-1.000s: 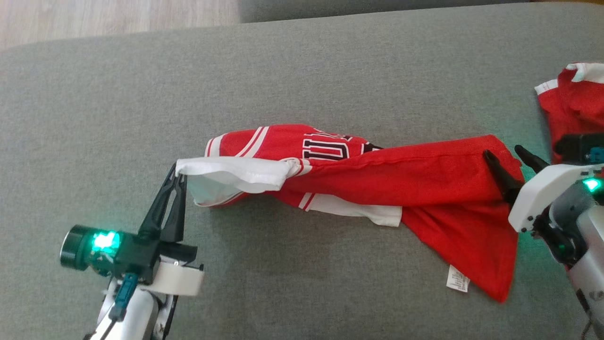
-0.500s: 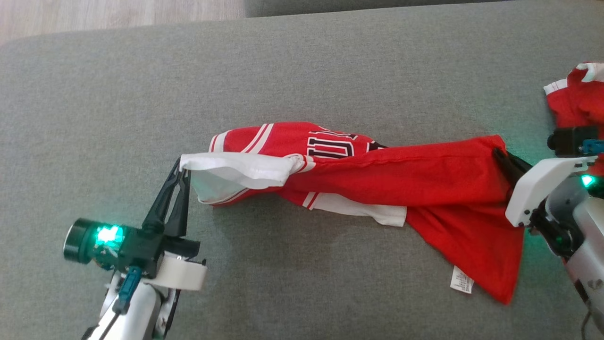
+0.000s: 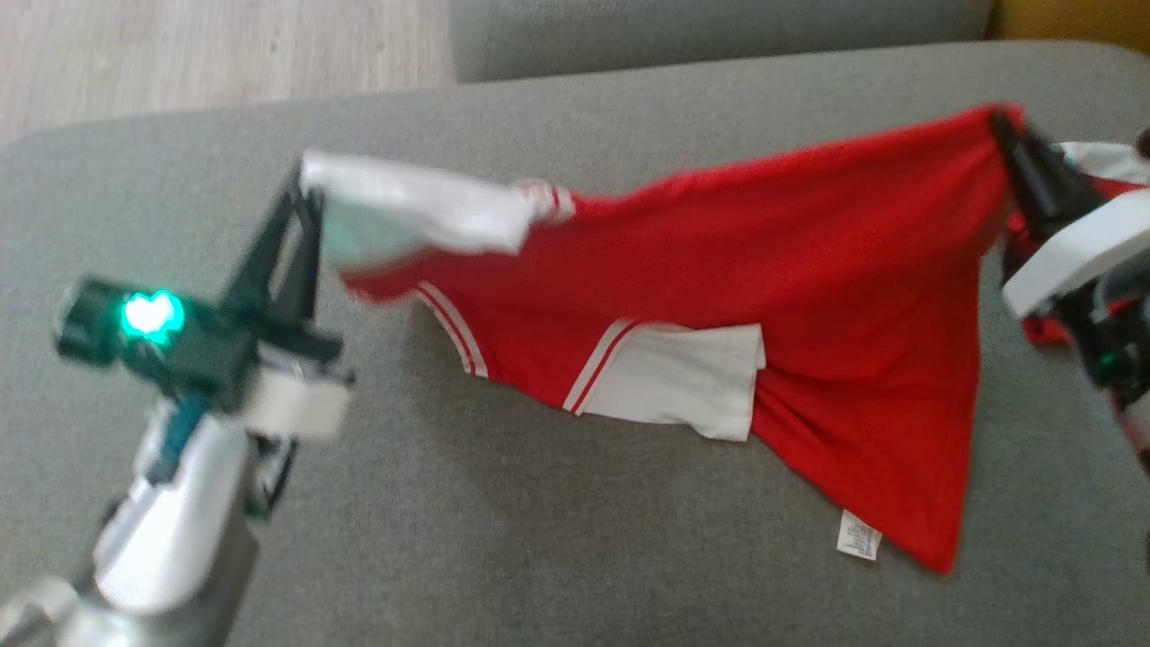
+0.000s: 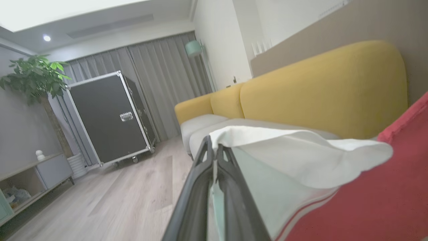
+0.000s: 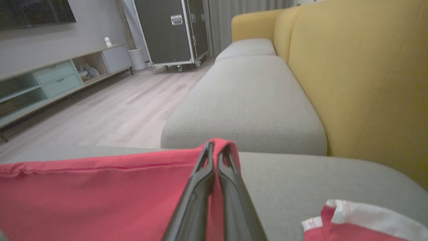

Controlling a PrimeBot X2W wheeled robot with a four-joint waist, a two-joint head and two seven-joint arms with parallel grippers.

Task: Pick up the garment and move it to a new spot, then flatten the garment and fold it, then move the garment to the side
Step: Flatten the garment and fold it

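Nearest, the garment's [image 3: 764, 243] low corner, with its label [image 3: 858, 535], droops toward the near edge of the sofa seat [image 3: 539, 539]; I cannot tell if it touches. Above, the left end effector [image 3: 301, 180] is clamped on the sleeve [image 3: 413, 202] and the right end effector [image 3: 997, 121] on a hem corner. They are held wide apart, probably to spread the cloth for carrying. Beyond lies a second garment [image 5: 361, 221].

I saw open sofa seat [image 3: 539, 539] in front of the hanging shirt [image 3: 809, 270], while a second red garment [image 5: 361, 217] crowded my right gripper [image 3: 997, 121].
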